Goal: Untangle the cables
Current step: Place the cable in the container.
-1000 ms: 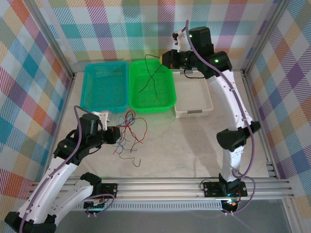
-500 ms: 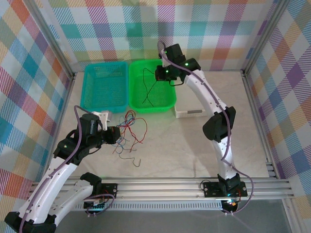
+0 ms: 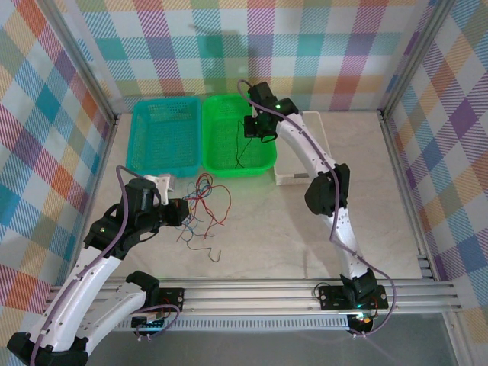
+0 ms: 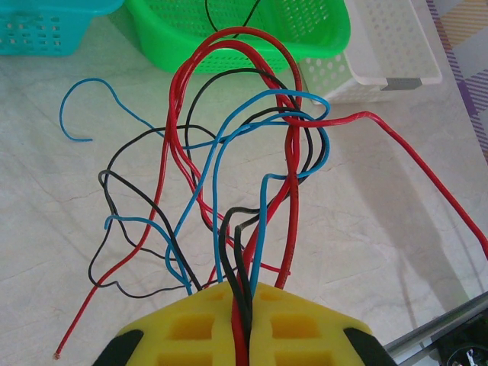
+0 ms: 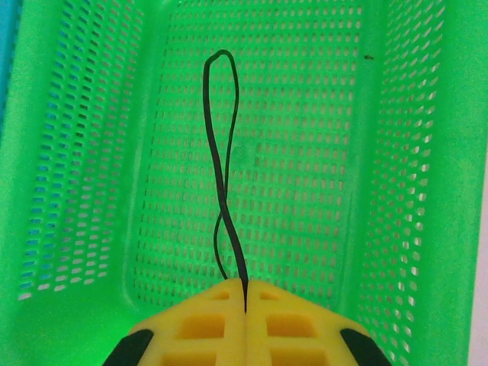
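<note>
**Right arm carries one black cable [image 5: 226, 207] over the green basket [image 3: 238, 172]**

Lowered since a second ago, the right arm now hangs above the basket at the worktop's [image 3: 305, 229] far side. The right claw [image 5: 245, 293] is pinched shut on the single strand, which dangles inside the basket. Just in front of the basket, the left claw [image 4: 240, 305] clamps the remaining tangle [image 4: 290, 160]. This looks like the drop-off step. Next, the right claw should open low.

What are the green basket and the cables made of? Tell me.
The green basket looks like moulded plastic, slightly glossy, its walls perforated with regular slots. The cables are probably plastic-insulated wire: smooth coloured jackets, holding springy curves; the core is not visible.
</note>
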Robot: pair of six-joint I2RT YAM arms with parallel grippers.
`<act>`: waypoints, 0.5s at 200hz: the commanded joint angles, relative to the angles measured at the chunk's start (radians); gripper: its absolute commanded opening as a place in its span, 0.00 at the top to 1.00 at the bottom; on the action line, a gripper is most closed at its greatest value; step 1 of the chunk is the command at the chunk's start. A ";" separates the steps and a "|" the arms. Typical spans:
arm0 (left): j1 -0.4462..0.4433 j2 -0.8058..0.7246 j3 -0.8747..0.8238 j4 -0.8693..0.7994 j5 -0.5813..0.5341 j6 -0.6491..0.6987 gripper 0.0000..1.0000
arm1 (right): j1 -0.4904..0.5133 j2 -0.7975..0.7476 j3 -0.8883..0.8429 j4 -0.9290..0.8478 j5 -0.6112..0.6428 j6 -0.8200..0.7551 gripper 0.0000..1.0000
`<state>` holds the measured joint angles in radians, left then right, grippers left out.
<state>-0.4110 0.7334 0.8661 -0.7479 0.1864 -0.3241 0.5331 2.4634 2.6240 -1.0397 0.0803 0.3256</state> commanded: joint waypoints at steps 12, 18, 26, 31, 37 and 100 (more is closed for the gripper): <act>-0.009 -0.012 -0.013 0.047 0.012 0.013 1.00 | 0.025 0.000 0.040 -0.069 0.017 -0.031 0.89; -0.009 -0.011 -0.015 0.047 0.014 0.013 1.00 | 0.025 -0.007 0.040 -0.067 0.016 -0.033 0.86; -0.009 -0.009 -0.014 0.047 0.015 0.015 1.00 | 0.025 -0.019 0.039 -0.068 0.015 -0.031 0.78; -0.009 -0.009 -0.013 0.047 0.017 0.015 1.00 | 0.025 -0.028 0.039 -0.066 0.016 -0.032 0.72; -0.009 -0.007 -0.014 0.047 0.018 0.015 1.00 | 0.025 -0.041 0.040 -0.065 0.010 -0.032 0.65; -0.009 -0.002 -0.013 0.050 0.027 0.012 1.00 | 0.030 -0.301 -0.063 -0.031 -0.146 -0.024 0.35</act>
<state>-0.4110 0.7338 0.8661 -0.7479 0.1940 -0.3241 0.5541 2.3653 2.6167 -1.0863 0.0406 0.2981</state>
